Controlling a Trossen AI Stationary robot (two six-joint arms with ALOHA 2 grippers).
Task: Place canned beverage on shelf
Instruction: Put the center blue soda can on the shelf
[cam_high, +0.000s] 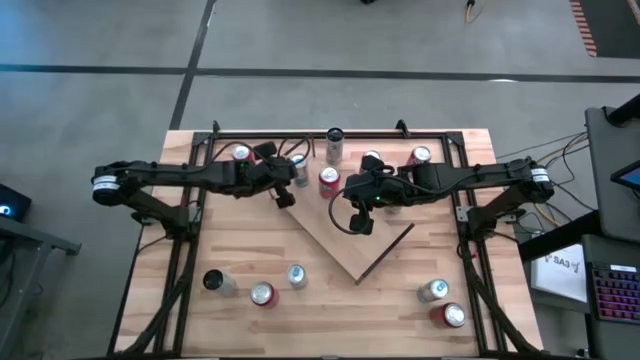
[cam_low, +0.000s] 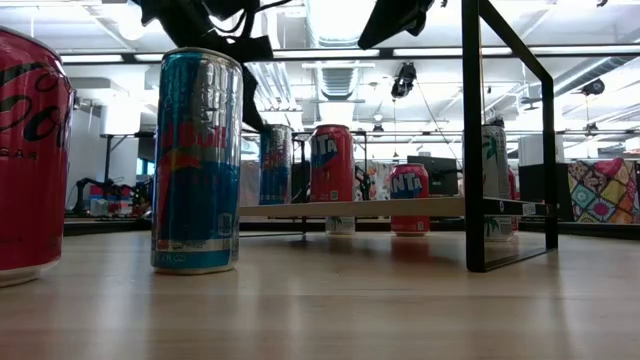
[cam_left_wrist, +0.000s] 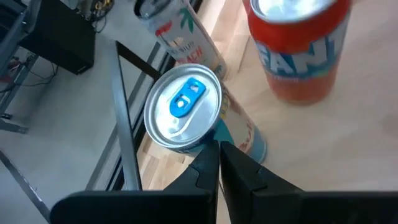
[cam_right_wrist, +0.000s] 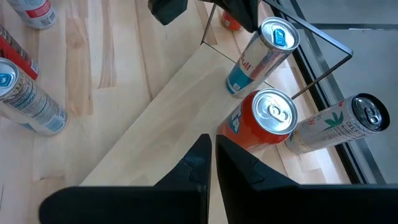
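The left gripper (cam_high: 285, 196) and right gripper (cam_high: 360, 222), both pressed together and empty, are held over the shelf (cam_high: 345, 240) at the tabletop's centre. Unshelved cans (cam_high: 262, 293) remain near the front edge; fingers should be spread before descent.

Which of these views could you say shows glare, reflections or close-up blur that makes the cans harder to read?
Low view: the bright ceiling lights wash out the background, the tabletop mirrors the cans faintly, and the red can at the picture's edge is cropped and soft. Left wrist view: the blue-tab can has a shiny lid, readable. High view: evenly lit.
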